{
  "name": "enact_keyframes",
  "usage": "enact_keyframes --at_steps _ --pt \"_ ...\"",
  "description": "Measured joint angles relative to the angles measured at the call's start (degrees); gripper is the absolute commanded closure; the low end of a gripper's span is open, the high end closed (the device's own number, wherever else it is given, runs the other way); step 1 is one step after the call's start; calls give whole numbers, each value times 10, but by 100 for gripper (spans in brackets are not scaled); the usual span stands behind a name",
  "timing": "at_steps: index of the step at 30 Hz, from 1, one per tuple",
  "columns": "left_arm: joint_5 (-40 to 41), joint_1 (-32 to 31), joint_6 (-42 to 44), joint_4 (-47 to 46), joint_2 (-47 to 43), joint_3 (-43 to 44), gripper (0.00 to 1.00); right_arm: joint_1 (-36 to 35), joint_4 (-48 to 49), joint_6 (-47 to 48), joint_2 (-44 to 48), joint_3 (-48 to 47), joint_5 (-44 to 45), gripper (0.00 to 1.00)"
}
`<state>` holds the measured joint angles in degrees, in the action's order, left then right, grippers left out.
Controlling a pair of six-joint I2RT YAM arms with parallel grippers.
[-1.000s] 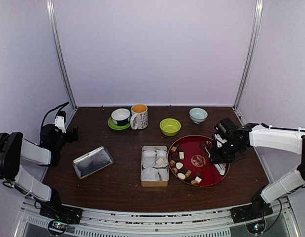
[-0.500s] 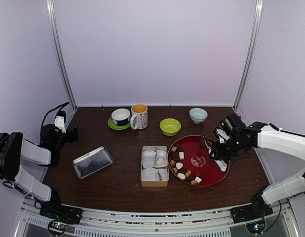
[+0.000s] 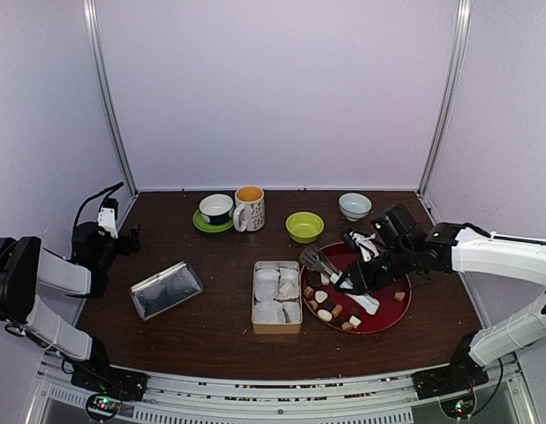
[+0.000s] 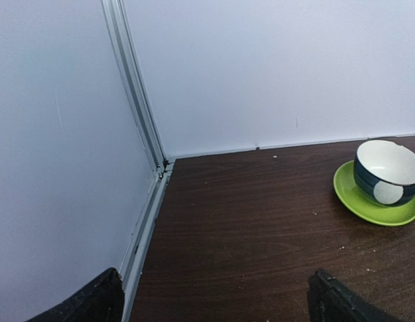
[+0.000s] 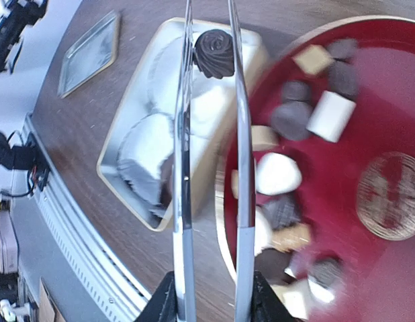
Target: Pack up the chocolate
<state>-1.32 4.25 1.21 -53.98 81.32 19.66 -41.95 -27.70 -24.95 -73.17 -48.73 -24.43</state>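
The dark wooden surface (image 3: 211, 344) was enclosed by pale walls. The left arm (image 3: 43, 283) was folded at the left edge. In its wrist view only two black fingertips (image 4: 93, 300) were shown, cut off at the bottom corners. The left jaws were thus seen standing wide, with nothing between them. The right arm (image 3: 498, 252) was stretched from the right over a round red tray (image 3: 383, 320). The right jaws were mostly cut off at the bottom of their own view, where they were seen clamped on the handle end of silver tongs (image 5: 183, 174).

A tin box (image 3: 276, 330) was set just left of the tray and was filled with white crinkled paper liners (image 3: 267, 284). Whether any sweet lay in them could not be made out. A flat metal lid (image 3: 166, 289) was laid well apart to the left. Along the back were lined a mug (image 3: 249, 208), a green bowl (image 3: 305, 227), a pale bowl (image 3: 354, 206) and a cup (image 4: 387, 173) on a green saucer (image 4: 369, 204), the saucer clipped by the wrist view's edge. The cup and both bowls were empty.

Tan, dark and white chocolates (image 3: 330, 307) were gathered on the tray's left side, some hidden behind the tongs. One dark swirled chocolate (image 5: 214, 52) was pinched between the tong tips, raised off the tray and seen against the box's far end.
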Motion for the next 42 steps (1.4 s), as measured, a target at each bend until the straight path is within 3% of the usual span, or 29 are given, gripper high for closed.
enact_keyframes --at_steps 6,15,34,42 --pt "0 0 0 0 0 0 2 -69 53 -7 -93 -50 -16 74" --pt "0 0 0 0 0 0 2 -83 62 7 -189 -111 -8 71" --pt "0 0 0 0 0 0 2 -90 64 12 -223 -133 29 57" --pt "0 0 0 0 0 0 2 -91 60 16 -221 -139 47 57"
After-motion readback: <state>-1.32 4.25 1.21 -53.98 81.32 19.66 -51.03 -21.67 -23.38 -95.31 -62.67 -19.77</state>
